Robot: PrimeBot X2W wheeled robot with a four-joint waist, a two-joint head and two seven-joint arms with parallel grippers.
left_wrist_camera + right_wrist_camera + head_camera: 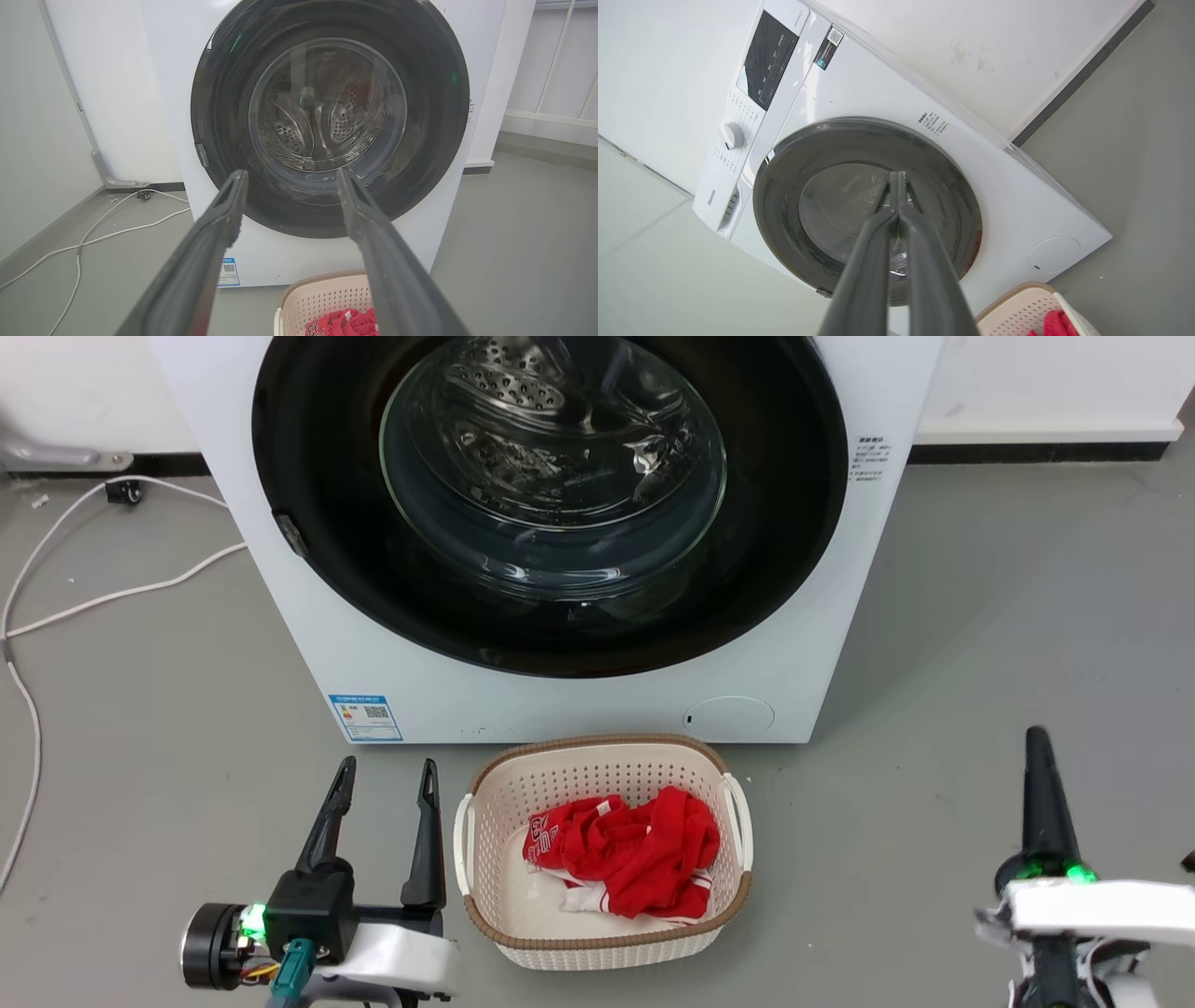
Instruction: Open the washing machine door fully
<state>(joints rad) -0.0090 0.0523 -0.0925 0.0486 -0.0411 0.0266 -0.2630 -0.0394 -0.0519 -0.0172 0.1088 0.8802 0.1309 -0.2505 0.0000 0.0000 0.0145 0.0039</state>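
1. The washing machine door [551, 504] is shut, flush in the front of the washing machine [579, 705], straight ahead of the robot. Opening has not yet begun.
2. The door is a glossy black ring nearly as wide as the cabinet. A bulging clear glass bowl sits at its centre, and the perforated steel drum shows through it.
3. A small grey tab [289, 534] sits on the door's left rim. Whether it is a catch or a hinge, I cannot tell.
4. The left gripper [388, 763] is low, beside the laundry basket [597, 749]. Its fingers are spread wide and empty, aimed at the door's lower part, probably readied to take the rim.
5. The right gripper [1034, 735] is well off to the right, fingers pressed together and empty. It is still moving.
6. The basket holds a red garment [635, 859] and stands just before the machine, below the door. It looks low enough for the door to swing over it.
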